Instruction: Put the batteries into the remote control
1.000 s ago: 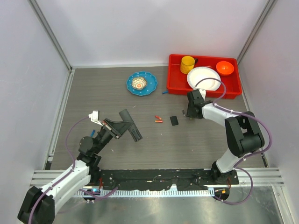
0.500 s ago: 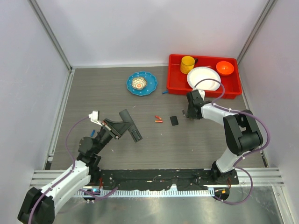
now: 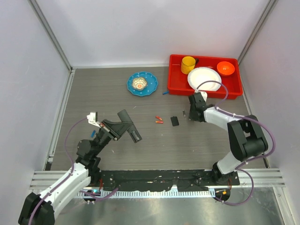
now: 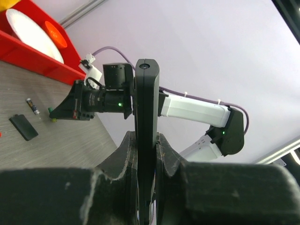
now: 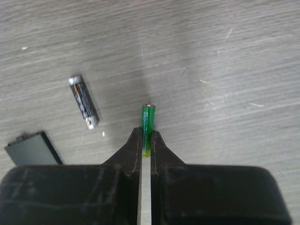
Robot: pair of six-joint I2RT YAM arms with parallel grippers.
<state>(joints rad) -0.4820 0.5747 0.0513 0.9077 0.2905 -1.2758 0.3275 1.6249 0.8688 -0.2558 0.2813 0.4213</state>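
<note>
Status: loading has not begun, and no cell is seen seated in the remote control (image 4: 146, 117). The left gripper (image 4: 146, 138) is clamped on the lower part of the remote control. It lies nearly level between the fingers, held above the table (image 3: 154, 93) on the left side, well apart from the other items. The left wrist view shows it edge-on, so whether its battery bay is open cannot be told. A small flat black piece (image 5: 33, 147), judged to be the bay cover, lies loose on the table, which suggests the bay is uncovered. The right gripper (image 5: 146, 137) is closed on a green battery (image 5: 148, 123), gripped at its near end with the far end projecting beyond the fingertips. It is low over the table near the red tray (image 3: 174, 90); contact with the table cannot be confirmed. A dark battery (image 5: 84, 101) lies on the table just beside this gripper, between it and the flat piece. The orange-red batteries (image 3: 159, 120) lie together nearer the middle of the table, untouched. Assessment: one cell and the remote control are each in hand. Outstanding work is bringing the arms together, seating each cell with correct polarity, and probably refitting the cover.
</note>
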